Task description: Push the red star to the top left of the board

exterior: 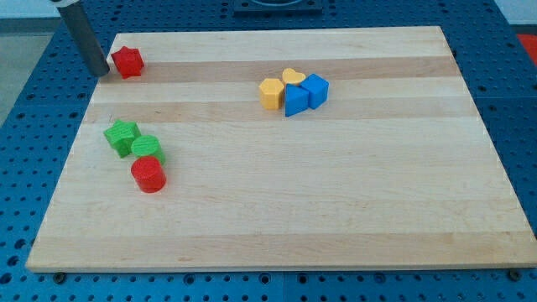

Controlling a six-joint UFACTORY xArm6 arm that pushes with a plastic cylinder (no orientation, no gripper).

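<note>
The red star (pixel 127 62) lies near the board's top left corner. My tip (pixel 102 73) is at the board's left edge, just left of the red star, a small gap apart. The dark rod rises from it toward the view's top left.
A green star (pixel 122 135), a green cylinder (pixel 147 148) and a red cylinder (pixel 149 174) cluster at the left middle. A yellow block (pixel 271 93), a yellow heart (pixel 292 77) and two blue blocks (pixel 295 100) (pixel 315 89) cluster at the top centre. The wooden board (pixel 336 193) sits on a blue pegboard.
</note>
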